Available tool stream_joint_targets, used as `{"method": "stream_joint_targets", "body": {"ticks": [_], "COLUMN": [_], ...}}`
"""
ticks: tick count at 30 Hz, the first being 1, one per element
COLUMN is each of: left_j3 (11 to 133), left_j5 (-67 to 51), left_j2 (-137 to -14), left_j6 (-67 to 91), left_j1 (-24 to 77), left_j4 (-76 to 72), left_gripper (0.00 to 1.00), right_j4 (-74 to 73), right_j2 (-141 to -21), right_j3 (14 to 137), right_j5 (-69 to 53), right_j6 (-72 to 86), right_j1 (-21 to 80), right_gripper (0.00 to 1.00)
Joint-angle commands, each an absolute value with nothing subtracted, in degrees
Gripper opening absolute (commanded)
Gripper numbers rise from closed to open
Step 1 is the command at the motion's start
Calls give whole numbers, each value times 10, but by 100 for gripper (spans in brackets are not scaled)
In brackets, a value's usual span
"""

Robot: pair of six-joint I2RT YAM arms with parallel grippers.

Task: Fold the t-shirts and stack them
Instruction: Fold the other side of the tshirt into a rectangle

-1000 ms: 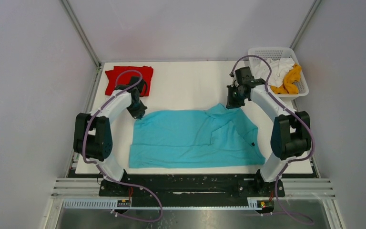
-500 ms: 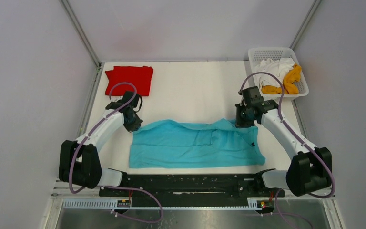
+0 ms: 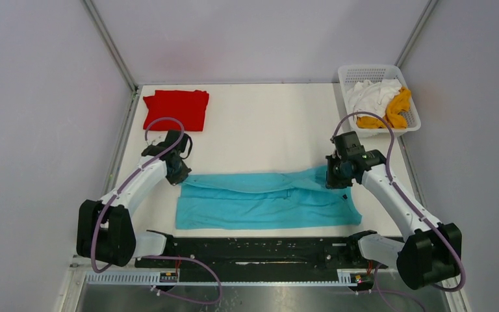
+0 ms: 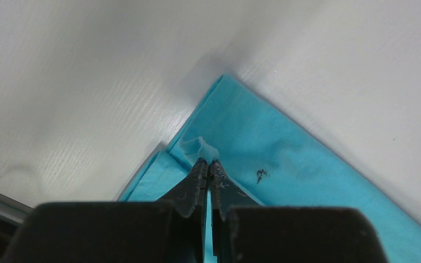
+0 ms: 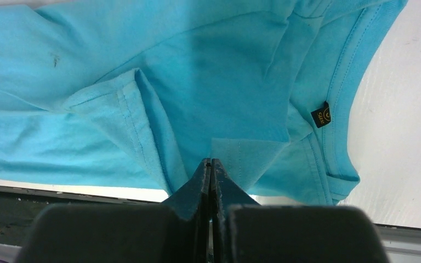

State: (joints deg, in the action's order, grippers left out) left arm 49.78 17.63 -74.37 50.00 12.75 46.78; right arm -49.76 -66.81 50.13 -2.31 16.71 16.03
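The turquoise t-shirt (image 3: 266,200) lies across the near middle of the table, its far edge drawn toward the near edge. My left gripper (image 3: 179,177) is shut on its far left corner; the left wrist view shows the pinched corner (image 4: 200,148) at my left gripper's (image 4: 208,162) tips. My right gripper (image 3: 333,180) is shut on the far right edge by the collar; the right wrist view shows the turquoise t-shirt (image 5: 197,71) held in my right gripper (image 5: 210,162). The red t-shirt (image 3: 175,108) lies folded at the far left.
A white lattice basket (image 3: 408,95) at the far right corner holds a white t-shirt (image 3: 370,95) and a mustard-yellow t-shirt (image 3: 395,110). The black rail (image 3: 253,247) with the arm bases runs along the near edge.
Both grippers have moved toward the near edge, pulling the turquoise t-shirt's far edge with them. The shirt has become a narrower band.
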Motion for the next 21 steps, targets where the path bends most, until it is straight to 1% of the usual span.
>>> {"method": "stream_joint_targets", "body": {"ticks": [1, 7, 11, 12, 13, 14, 15, 16, 17, 18, 19, 20, 21], "left_j3": [527, 512, 481, 473, 467, 465, 463, 462, 464, 469, 477, 485, 495], "left_j5": [197, 205, 207, 210, 215, 222, 234, 249, 262, 276, 284, 288, 286], "left_j2": [-740, -736, -727, -724, -721, -716, -707, -693, -677, -659, -643, -627, -614], "left_j6": [502, 510, 515, 519, 523, 527, 539, 548, 555, 561, 563, 561, 559], "left_j1": [124, 124, 124, 124, 124, 124, 124, 124, 124, 124, 124, 124, 124], "left_j4": [459, 459, 459, 461, 468, 477, 490, 502, 516, 530, 540, 545, 546], "left_gripper": [0, 0, 7, 10, 15, 25, 39, 57, 79, 95, 98, 99, 99], "right_j4": [-512, -525, -551, -557, -563, -566, -569, -571, -574, -576, -577, -574, -562], "right_j2": [-654, -666, -679, -681, -681, -676, -669, -657, -640, -622, -602, -586, -567], "right_j3": [501, 479, 460, 454, 445, 434, 424, 412, 403, 396, 395, 399, 407], "right_j5": [-20, -21, -17, -19, -25, -38, -62, -83, -101, -115, -126, -133, -134], "right_j6": [176, 196, 235, 246, 256, 262, 260, 260, 258, 255, 252, 253, 253], "right_j1": [170, 211, 240, 248, 255, 261, 267, 270, 271, 272, 271, 272, 271], "right_gripper": [1, 3, 11, 15, 23, 29, 36, 45, 57, 71, 94, 99, 99]}}
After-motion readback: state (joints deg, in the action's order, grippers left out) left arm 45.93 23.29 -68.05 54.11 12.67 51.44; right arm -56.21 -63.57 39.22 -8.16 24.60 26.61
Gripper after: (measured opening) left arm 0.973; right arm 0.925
